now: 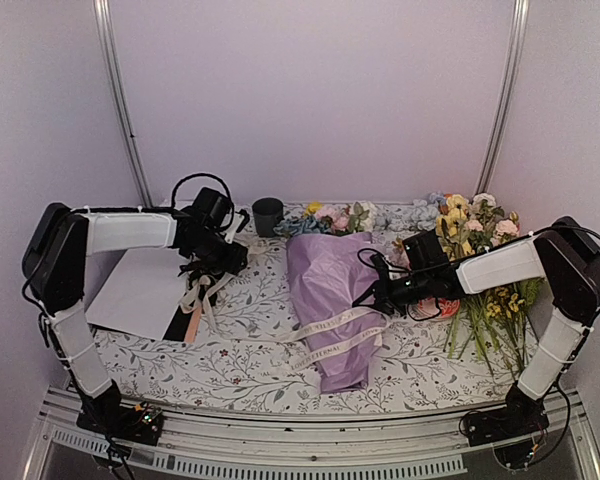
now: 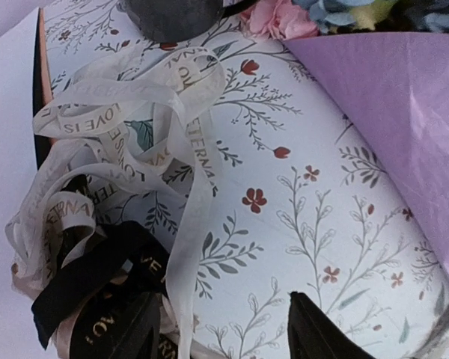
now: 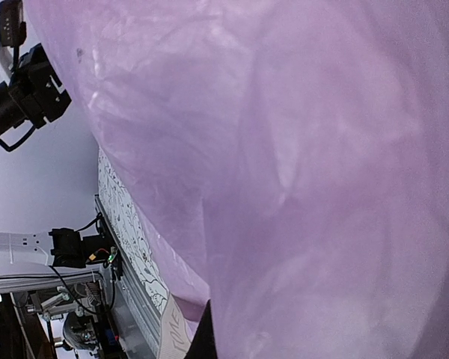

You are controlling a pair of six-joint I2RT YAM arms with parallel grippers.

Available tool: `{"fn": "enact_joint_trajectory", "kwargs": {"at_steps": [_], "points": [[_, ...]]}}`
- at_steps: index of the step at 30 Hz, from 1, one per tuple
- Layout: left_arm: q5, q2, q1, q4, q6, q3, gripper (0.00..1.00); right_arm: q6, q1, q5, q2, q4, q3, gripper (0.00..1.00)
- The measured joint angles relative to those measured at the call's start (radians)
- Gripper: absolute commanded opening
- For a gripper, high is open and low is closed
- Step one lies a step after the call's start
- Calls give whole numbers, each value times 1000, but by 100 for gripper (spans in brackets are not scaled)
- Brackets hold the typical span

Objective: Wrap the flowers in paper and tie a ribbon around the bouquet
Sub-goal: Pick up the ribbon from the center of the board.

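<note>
Ribbon (image 1: 338,332) lies in two cream bands across the near, narrow half of the bouquet (image 1: 330,300). It is draped rather than knotted, so by my reading the wrapping is done and tying is the step in hand. The lilac paper (image 1: 325,265) forms a loose cone on the floral cloth (image 1: 230,350) at mid-table; it looks creased and soft, and likely to slump or spring open if let go. At its right edge the right gripper (image 1: 373,296) is closed tight (its wrist view is filled with purple sheet, so whether it pinches paper or ribbon I cannot tell). Well to the left, the left gripper (image 1: 216,262) hangs over the spare ribbon bundle (image 2: 97,224), apart from the bouquet. Both of its fingertips (image 2: 318,333) show, and it is part open. The next move calls for it to cross to a ribbon end and draw it taut while the right side steadies the cone. Farthest off, the flowers (image 1: 332,218), pink, blue and one yellow, spill from the cone's wide mouth.
</note>
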Motion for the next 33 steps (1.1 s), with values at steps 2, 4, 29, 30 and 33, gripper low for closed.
{"fn": "enact_joint_trajectory", "kwargs": {"at_steps": [2, 4, 29, 30, 33], "points": [[-8, 53, 1, 3, 16, 37, 53, -4, 0, 1, 0, -1, 0, 0], [-9, 100, 8, 4, 34, 84, 47, -5, 0, 2, 0, -2, 0, 0], [150, 225, 98, 36, 18, 69, 0, -12, -8, 3, 0, -11, 0, 0], [150, 205, 98, 37, 18, 54, 0, -12, -8, 3, 0, -11, 0, 0], [148, 127, 98, 35, 18, 35, 0, -13, -8, 3, 0, -12, 0, 0]]}}
